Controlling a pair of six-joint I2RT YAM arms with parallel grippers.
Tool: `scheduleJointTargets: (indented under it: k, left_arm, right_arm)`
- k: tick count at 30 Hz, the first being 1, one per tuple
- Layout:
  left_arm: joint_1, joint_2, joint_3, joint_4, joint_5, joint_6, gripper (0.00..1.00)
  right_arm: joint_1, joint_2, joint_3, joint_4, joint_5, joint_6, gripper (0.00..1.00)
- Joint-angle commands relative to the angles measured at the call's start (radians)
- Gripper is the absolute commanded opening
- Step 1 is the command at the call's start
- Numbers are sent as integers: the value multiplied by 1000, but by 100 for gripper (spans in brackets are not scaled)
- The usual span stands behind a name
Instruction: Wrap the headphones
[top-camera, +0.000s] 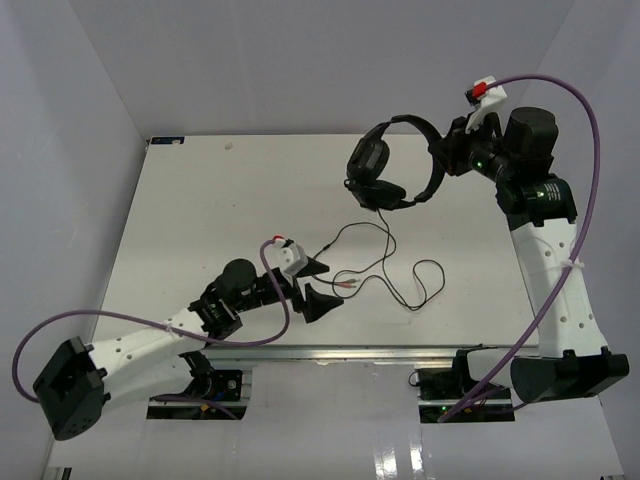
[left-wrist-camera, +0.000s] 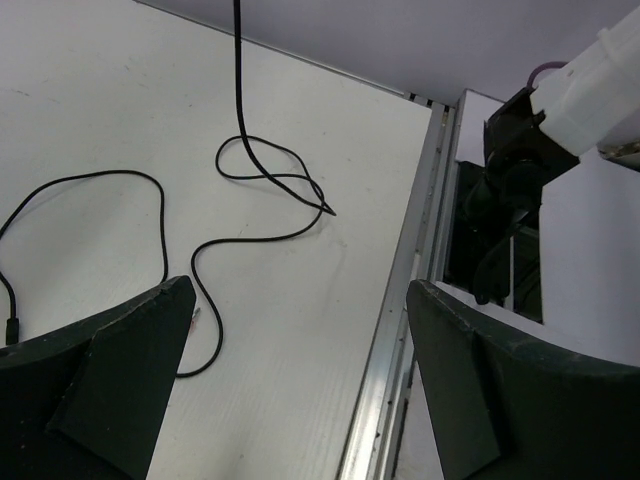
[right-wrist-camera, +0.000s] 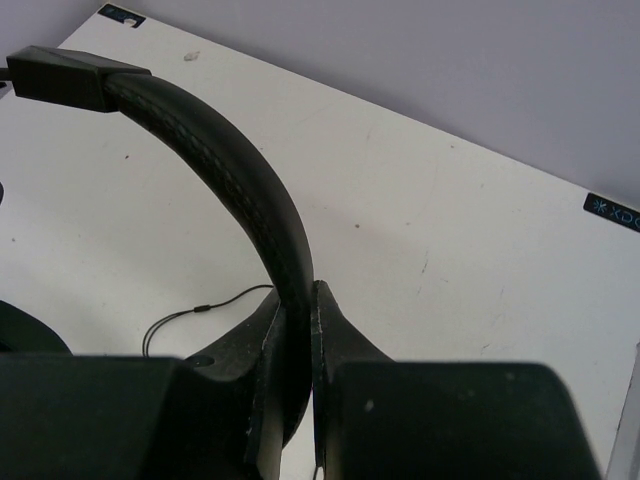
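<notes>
Headphones (top-camera: 395, 165) hang clamped in right fingers (right-wrist-camera: 345, 340); left fingers (left-wrist-camera: 110, 380) gape over cable (left-wrist-camera: 240, 170) looped on table (top-camera: 220, 200).

Top view overlooks the whole table (top-camera: 220, 210); wrist views skim it closely, only the right showing the headphones (top-camera: 368, 160).

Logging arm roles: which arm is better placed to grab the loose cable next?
Left arm: jaws open beside the cable, near its plugs. Right arm: jaws shut on the headband.
</notes>
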Motion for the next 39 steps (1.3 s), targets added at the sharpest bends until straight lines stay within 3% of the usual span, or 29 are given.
scheduleJointTargets:
  k: [1,8,14,21,24,27,29,39]
  left_arm:
    - [-74,204,38,369,-167,112,98]
    - [-153,607,217,587,-336,162,98]
    - [-200,811,317,744,-358,140,98]
    - [-250,978,440,806,-347,67,96]
    - [-262,1037,463,826,-340,26,86]
    - [-270,1064,483,816,-348,3,64]
    - [-273,1070,464,831,-358,-12,56]
    - [-274,1090,427,896,-406,-79,50]
  right_arm:
    - [-37,17,80,11,6,119,8]
    - [-100,3,98,13,-58,200,8]
    - [-121,-17,100,14,-109,242,8]
    - [-150,-36,70,28,-155,275,8]
    - [-161,-38,62,34,-167,286,8]
    - [-171,-44,61,34,-179,295,8]
    - [-178,-46,64,34,-184,301,8]
    - [-220,-51,61,45,-234,340,8]
